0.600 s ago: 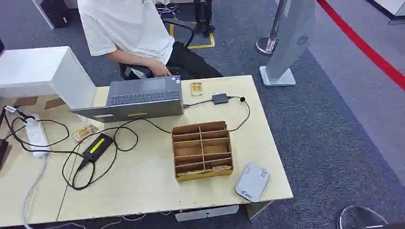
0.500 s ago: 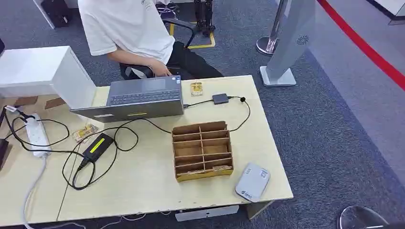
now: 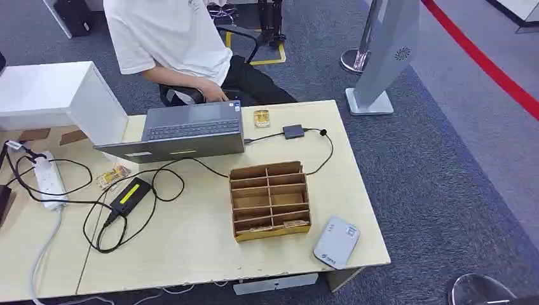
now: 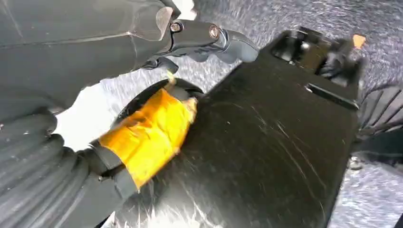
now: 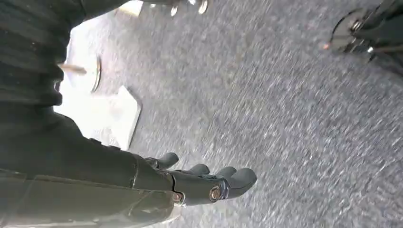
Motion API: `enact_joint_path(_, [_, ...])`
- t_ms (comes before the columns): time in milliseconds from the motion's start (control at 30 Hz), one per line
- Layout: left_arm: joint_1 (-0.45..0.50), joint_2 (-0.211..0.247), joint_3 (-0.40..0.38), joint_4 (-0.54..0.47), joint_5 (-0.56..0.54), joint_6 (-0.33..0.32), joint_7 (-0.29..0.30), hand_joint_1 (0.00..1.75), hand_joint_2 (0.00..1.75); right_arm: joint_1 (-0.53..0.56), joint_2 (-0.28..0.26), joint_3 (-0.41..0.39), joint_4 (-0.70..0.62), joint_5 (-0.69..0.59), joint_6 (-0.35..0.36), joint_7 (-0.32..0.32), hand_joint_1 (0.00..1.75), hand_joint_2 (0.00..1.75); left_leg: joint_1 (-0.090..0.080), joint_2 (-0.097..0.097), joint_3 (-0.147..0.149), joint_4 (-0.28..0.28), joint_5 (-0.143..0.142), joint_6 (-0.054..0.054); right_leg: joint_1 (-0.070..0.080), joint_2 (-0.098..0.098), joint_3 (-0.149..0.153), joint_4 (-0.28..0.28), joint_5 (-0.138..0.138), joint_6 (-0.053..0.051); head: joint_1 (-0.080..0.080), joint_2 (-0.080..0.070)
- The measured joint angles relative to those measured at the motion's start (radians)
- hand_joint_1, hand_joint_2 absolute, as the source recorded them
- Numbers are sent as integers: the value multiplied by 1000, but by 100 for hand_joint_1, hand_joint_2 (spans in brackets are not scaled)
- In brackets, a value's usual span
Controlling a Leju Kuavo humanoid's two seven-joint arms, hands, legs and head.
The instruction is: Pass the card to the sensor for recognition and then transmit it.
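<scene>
A brown cardboard box [image 3: 269, 199] with several compartments stands on the wooden table [image 3: 191, 248], and small cards [image 3: 293, 223] lie in its nearest compartments. The grey card sensor [image 3: 336, 242] lies flat at the table's near right corner, just right of the box. Another yellowish card [image 3: 261, 117] lies near the laptop at the far edge. My left hand [image 4: 209, 38] hangs beside my body with its fingers stretched out and nothing in them. My right hand [image 5: 209, 183] hangs over the grey carpet, fingers apart and holding nothing.
A person in a white shirt sits behind the open laptop [image 3: 191, 130]. A cable runs from it to a small black adapter [image 3: 293, 131]. A power brick [image 3: 130, 194], looped cables and a power strip [image 3: 49, 180] lie on the left. A grey pillar stand [image 3: 381, 57] is on the carpet beyond.
</scene>
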Motion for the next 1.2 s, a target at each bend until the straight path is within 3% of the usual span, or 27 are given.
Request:
enact_joint_path(533, [-93,-74,-115,57,-442,-112,40,0,175,-118,-178,64,59,-13,-293,1,0,175,0,0,0,1,1,1,0,0,0,0,2,0,0,0])
enact_joint_path(767, [-104,-81,-150,68,-504,-146,4,0,175,-184,-301,38,62,-48,-428,-34,0,175,-1,0,0,1,1,1,-1,0,0,0,2,0,0,0])
enact_joint_path(900, [-107,-84,-164,70,-509,-151,-4,0,175,-227,-365,19,62,-48,-437,-41,0,175,-1,0,0,2,1,2,-1,0,0,0,2,0,0,0])
enact_joint_path(1200, [-108,-89,-177,73,-525,-158,-23,0,175,-253,-406,2,61,-41,-468,-51,0,175,-1,0,-1,1,1,2,0,0,-1,0,2,0,-1,0])
